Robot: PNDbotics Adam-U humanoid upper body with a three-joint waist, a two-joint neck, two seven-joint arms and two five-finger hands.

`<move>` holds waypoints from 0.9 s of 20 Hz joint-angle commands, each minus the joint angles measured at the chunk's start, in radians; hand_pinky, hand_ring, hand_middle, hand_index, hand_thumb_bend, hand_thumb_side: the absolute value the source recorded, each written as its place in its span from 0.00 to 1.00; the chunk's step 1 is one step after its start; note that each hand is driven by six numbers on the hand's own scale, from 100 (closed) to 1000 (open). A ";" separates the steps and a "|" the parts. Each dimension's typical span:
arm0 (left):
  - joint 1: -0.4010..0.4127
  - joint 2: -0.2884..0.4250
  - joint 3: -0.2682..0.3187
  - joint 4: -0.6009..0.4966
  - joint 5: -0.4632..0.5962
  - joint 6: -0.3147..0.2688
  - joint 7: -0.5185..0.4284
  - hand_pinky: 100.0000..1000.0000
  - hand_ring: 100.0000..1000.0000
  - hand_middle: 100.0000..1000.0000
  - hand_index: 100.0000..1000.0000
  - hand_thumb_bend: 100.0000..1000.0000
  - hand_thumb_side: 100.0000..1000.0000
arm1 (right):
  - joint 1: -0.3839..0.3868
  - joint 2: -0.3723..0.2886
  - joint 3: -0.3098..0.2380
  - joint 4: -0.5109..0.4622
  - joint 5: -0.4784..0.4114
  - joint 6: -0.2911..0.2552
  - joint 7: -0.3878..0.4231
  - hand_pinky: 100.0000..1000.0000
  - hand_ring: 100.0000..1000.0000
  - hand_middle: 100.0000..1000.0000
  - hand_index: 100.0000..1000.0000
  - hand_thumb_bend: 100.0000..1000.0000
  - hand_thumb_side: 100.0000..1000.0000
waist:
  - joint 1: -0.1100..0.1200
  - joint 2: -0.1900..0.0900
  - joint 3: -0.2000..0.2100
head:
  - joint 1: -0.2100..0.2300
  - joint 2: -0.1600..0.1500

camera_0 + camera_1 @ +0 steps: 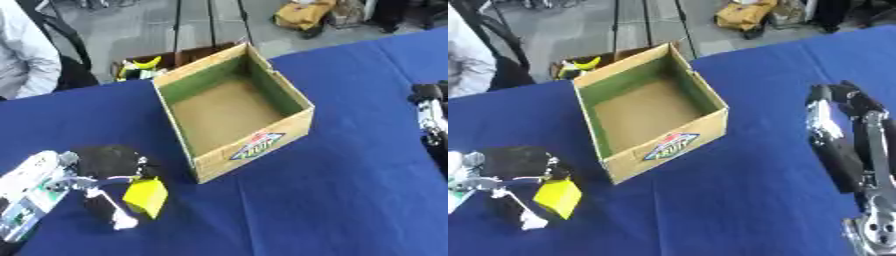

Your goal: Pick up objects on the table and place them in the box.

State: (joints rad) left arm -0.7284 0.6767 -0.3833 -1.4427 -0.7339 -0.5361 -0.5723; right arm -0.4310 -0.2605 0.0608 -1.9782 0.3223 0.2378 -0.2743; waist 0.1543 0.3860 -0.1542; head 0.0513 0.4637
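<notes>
Left robot hand (103, 172) pinching yellow block (146, 197), box (254, 148) just to its right, right robot hand (839, 131) fingers straight, table (332, 200).

Blue table (350, 200): open cardboard box (234, 112) on it.

Even, soft overhead light, no glare; both views slightly blurred, faint shadows inside the box (234, 107).

I see a brown cardboard box (234, 117), dull and smooth. The worktop (350, 190) wears matt blue cloth. My left robot hand (105, 172) looks black with shiny silver metal.
</notes>
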 commanded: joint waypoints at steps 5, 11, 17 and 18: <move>0.004 0.023 0.009 -0.001 -0.008 -0.305 -0.335 0.30 0.48 0.59 0.85 0.19 0.38 | -0.013 -0.016 -0.004 -0.012 -0.001 -0.004 -0.001 0.94 1.00 0.58 0.70 0.00 0.73 | -0.011 -0.015 0.001 | -0.001 -0.016; 0.008 0.042 0.028 -0.035 -0.009 -0.283 -0.335 0.33 0.56 0.63 0.81 0.00 0.41 | -0.010 -0.014 -0.004 -0.011 0.000 -0.005 0.001 0.94 1.00 0.58 0.70 0.00 0.73 | -0.013 -0.022 0.008 | -0.003 -0.015; 0.001 0.046 0.049 -0.074 0.008 -0.258 -0.335 0.36 0.63 0.71 0.80 0.00 0.51 | -0.006 -0.011 -0.004 -0.010 0.001 -0.005 0.001 0.94 1.00 0.58 0.70 0.00 0.73 | -0.015 -0.030 0.011 | -0.006 -0.018; -0.001 0.047 0.060 -0.092 0.010 -0.252 -0.335 0.36 0.63 0.71 0.80 0.00 0.50 | -0.005 -0.011 -0.004 -0.010 0.001 -0.006 0.000 0.94 1.00 0.58 0.70 0.00 0.73 | -0.015 -0.032 0.012 | -0.007 -0.020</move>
State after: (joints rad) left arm -0.7131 0.6873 -0.3480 -1.5065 -0.7304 -0.4983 -0.6101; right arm -0.4302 -0.2605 0.0610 -1.9782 0.3223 0.2366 -0.2732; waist 0.1453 0.3803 -0.1446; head 0.0481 0.4585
